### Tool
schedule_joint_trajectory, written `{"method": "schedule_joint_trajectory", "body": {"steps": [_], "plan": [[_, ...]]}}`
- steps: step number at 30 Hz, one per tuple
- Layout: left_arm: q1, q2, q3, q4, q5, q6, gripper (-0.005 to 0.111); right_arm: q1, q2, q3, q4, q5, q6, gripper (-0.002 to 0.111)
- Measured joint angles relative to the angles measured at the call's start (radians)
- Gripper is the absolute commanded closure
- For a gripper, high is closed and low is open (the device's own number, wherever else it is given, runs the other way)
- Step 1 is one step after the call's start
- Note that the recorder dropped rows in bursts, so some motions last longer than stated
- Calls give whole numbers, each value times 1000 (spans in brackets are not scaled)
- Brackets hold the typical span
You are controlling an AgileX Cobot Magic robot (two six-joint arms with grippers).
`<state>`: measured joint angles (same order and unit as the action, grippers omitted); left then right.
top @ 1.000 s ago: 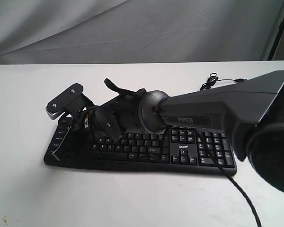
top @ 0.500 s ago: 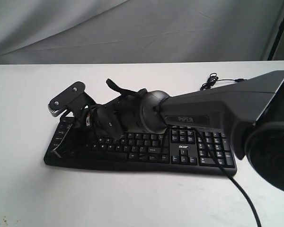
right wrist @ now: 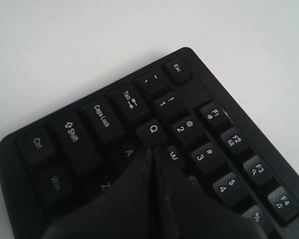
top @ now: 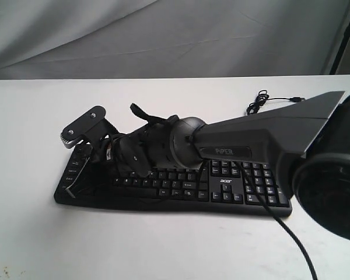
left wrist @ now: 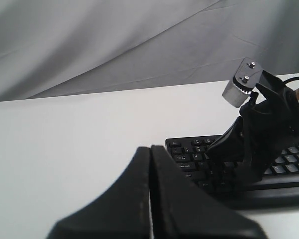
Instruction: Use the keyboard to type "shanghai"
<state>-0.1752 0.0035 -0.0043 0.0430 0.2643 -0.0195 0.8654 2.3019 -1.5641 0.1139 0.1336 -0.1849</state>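
Firmly clenched, right gripper (right wrist: pixel 150 152) pointed at Q key (right wrist: pixel 153 129) of wide black plastic keyboard (top: pixel 181 185). Left gripper (left wrist: pixel 150 167) clenched too, off keyboard.

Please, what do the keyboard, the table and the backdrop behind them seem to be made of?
Keyboard: probably black plastic, matte with a faint sheen, with moulded keys and printed white legends.
Table: a smooth, hard, white top, perhaps laminate or painted board. The look leaves it open.
Backdrop: grey cloth, judging by its soft folds and creases.
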Motion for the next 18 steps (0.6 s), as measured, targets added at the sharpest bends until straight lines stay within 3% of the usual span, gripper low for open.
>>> {"method": "schedule_joint_trajectory", "body": {"steps": [18], "plan": [[0, 0, 0, 0, 0, 0, 107, 0, 13, -1, 8, 11, 0, 108]]}}
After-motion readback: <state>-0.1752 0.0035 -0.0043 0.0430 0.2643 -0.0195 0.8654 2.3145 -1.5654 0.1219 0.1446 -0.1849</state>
